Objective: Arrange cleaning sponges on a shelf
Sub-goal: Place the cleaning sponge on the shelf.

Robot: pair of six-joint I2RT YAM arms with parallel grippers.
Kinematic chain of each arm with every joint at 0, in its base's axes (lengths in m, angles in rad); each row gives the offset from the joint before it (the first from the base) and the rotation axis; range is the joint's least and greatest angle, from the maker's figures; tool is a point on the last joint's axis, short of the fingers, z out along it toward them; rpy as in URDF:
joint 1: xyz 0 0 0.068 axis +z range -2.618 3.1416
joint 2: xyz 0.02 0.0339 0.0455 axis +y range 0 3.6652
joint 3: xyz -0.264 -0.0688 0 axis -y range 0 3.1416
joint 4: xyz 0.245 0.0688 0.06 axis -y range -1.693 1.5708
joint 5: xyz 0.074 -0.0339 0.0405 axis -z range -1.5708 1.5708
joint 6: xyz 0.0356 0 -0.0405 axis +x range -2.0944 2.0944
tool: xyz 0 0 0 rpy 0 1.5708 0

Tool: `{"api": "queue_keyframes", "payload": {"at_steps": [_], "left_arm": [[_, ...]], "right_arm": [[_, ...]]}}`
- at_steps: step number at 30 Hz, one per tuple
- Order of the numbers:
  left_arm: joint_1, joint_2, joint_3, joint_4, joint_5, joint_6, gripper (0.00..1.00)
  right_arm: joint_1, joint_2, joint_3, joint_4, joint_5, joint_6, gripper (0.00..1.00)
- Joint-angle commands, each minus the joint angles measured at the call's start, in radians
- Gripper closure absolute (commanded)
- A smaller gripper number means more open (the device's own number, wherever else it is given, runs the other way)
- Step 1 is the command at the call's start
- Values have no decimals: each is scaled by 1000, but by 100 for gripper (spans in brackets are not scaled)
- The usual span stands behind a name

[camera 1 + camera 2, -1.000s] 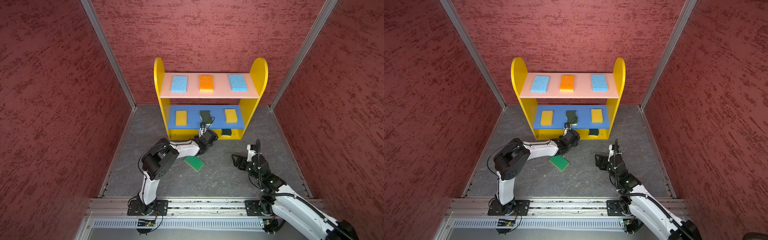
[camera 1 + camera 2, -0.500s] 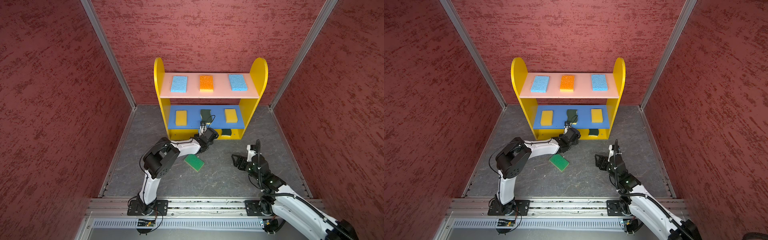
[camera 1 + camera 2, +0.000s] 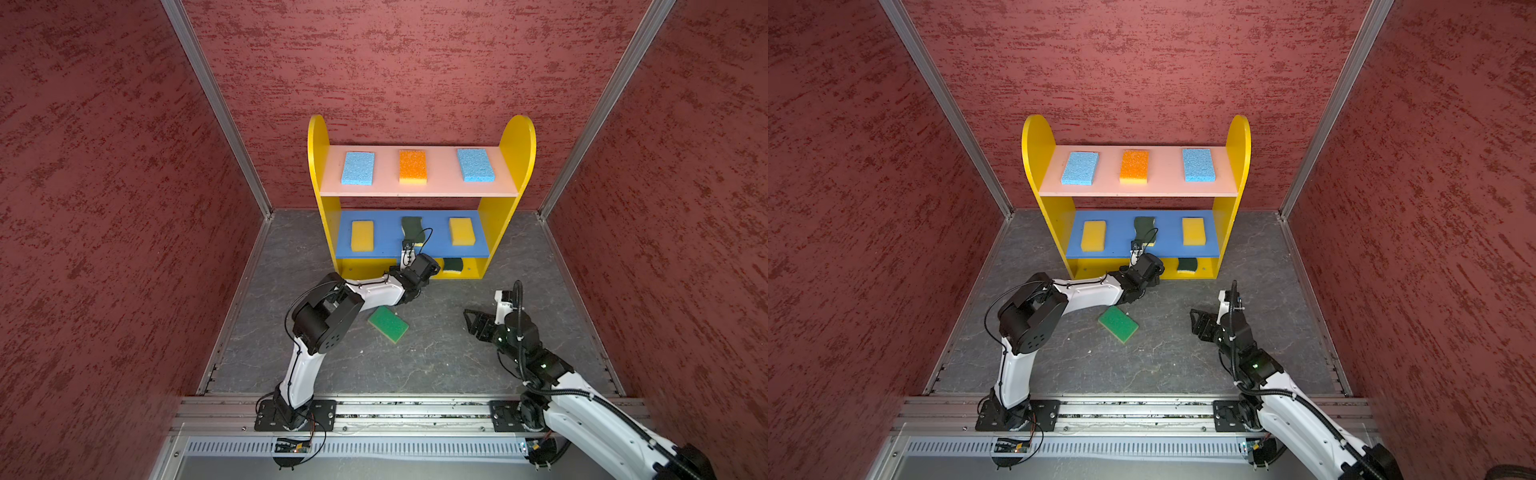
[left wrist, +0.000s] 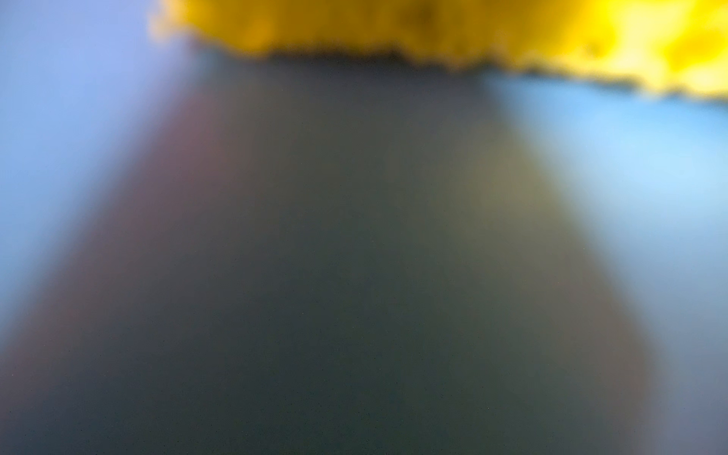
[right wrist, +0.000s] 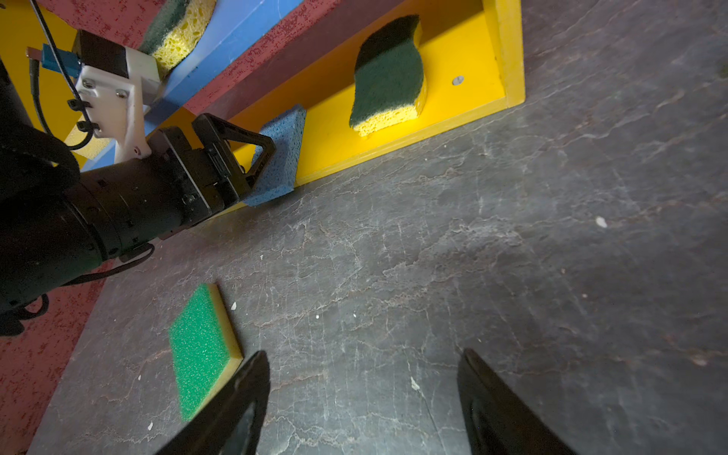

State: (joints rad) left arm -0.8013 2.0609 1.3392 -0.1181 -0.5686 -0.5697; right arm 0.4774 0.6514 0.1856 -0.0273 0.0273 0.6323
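Observation:
The shelf (image 3: 440, 189) holds two blue sponges (image 3: 358, 167) and an orange one (image 3: 412, 166) on its pink board. Two yellow sponges (image 3: 362, 235) and a dark green one (image 3: 411, 226) lie on the blue board. Another dark green sponge (image 5: 388, 78) lies on the bottom board. My left gripper (image 5: 281, 142) reaches under the blue board, one finger (image 5: 264, 145) against a light blue sponge (image 5: 281, 173) lying flat at the bottom board's front; the other finger is hidden. A bright green sponge (image 3: 388, 324) lies on the floor. My right gripper (image 5: 362, 370) hovers open over bare floor.
Red textured walls close in the grey floor (image 3: 436, 357) on three sides. The left wrist view is a close blur of dark grey, blue and yellow. A metal rail (image 3: 415, 409) with both arm bases runs along the front.
The left arm's elbow has shifted slightly while its wrist stays at the bottom board. The dark green sponge on the blue board has shifted slightly back; the right arm and the other sponges have not moved.

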Motion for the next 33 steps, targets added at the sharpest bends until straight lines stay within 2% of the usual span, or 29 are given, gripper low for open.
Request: {"api": "queue_keyframes", "payload": {"at_steps": [1, 6, 11, 16, 19, 25, 33], "left_arm": [[0, 36, 0, -81, 18, -9, 18], [-19, 5, -14, -74, -4, 20, 17], [-51, -83, -72, -56, -35, 53, 16], [-107, -197, -123, -90, -160, 75, 13], [-130, -269, -155, -110, -188, 93, 12], [-134, -444, -265, -195, -179, 50, 11], [-132, -711, -390, -376, -150, -15, 18]], "right_arm": [[-6, -20, -7, -4, 0, -2, 24], [-6, -24, -6, -5, -5, -3, 24], [-7, -22, 0, 6, -28, 10, 24], [-6, -3, 8, 27, -48, 13, 25], [-6, 47, 34, 24, -65, -6, 28], [-5, 93, 37, 114, -152, 62, 31], [12, 147, 19, 253, -202, 205, 38]]}}
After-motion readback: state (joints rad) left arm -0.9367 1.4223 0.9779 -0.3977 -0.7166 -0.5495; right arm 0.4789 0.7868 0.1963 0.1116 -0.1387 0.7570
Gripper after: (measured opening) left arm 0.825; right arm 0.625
